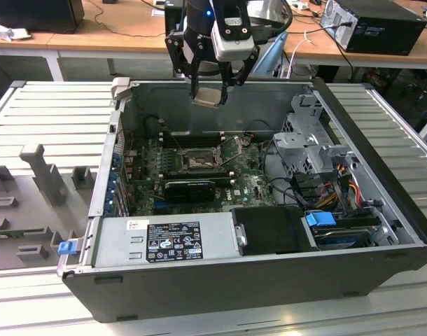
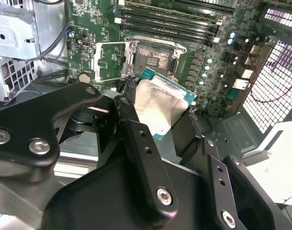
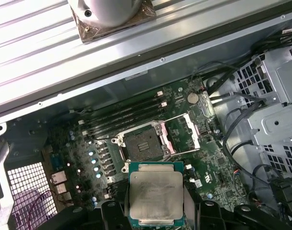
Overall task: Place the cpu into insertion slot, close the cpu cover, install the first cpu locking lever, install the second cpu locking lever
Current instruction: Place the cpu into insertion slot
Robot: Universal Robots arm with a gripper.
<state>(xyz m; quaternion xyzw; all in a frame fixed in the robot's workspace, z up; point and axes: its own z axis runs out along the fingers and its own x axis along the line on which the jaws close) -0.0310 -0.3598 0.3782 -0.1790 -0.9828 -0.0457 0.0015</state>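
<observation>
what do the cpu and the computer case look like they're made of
cpu: silver-grey metal top with a dull sheen, on a thin teal board, probably laminate. computer case: grey sheet metal, matte, judging by folded edges and punched holes.

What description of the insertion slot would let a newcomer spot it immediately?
Look inside the open computer case, at the green motherboard on its floor. The insertion slot is the square metal-rimmed socket beside the long black memory slots; unlike them, it is square with a dark pin field.
</observation>
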